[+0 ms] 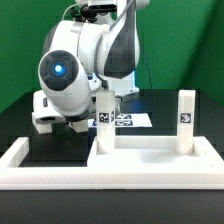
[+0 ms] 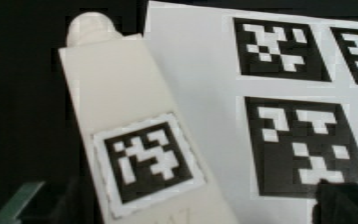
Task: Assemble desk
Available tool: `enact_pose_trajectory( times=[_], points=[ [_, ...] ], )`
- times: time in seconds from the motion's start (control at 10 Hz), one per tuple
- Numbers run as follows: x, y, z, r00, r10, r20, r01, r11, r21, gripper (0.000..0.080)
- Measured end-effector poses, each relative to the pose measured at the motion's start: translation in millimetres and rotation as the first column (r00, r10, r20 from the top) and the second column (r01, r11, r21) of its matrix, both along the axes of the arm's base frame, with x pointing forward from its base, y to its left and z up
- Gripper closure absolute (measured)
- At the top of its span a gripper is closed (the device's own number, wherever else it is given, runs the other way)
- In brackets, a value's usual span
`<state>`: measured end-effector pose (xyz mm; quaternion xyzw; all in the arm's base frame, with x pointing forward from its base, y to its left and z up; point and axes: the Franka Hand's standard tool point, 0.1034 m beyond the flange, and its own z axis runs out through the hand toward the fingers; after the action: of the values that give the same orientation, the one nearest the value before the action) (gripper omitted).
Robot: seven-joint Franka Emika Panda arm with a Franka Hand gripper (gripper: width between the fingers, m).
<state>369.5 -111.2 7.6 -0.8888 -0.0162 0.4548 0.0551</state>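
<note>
The white tabletop (image 1: 150,166) lies flat at the front, toward the exterior view's right. Two white legs stand upright on it, one (image 1: 104,121) at its left corner and one (image 1: 186,121) at its right. In the wrist view a third leg (image 2: 126,120) lies on the black table with its tag facing up, alongside the marker board (image 2: 282,90). My gripper (image 2: 190,206) is open just above this leg. One dark fingertip (image 2: 346,198) is over the board and the other is on the leg's far side. Nothing is held. In the exterior view the gripper (image 1: 60,118) is low to the left of the tabletop.
A long low white barrier wall (image 1: 28,160) runs along the front and turns back at the exterior view's left. The marker board (image 1: 132,120) lies flat behind the tabletop. The arm's bulky body (image 1: 75,60) fills the upper left.
</note>
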Motion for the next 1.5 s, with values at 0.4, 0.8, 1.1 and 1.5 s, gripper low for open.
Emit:
enact_pose_trajectory(
  times=[0.4, 0.8, 1.1, 1.5],
  points=[
    [-0.2, 0.0, -0.1, 1.0, 0.001, 0.0, -0.001, 1.0, 0.001, 0.0411],
    [-0.3, 0.0, -0.1, 1.0, 0.001, 0.0, -0.001, 1.0, 0.002, 0.0512],
    [-0.3, 0.0, -0.1, 1.0, 0.001, 0.0, -0.001, 1.0, 0.002, 0.0512],
    [11.7, 17.3, 48.5, 1.0, 0.021, 0.022, -0.021, 1.0, 0.016, 0.0512]
  ],
)
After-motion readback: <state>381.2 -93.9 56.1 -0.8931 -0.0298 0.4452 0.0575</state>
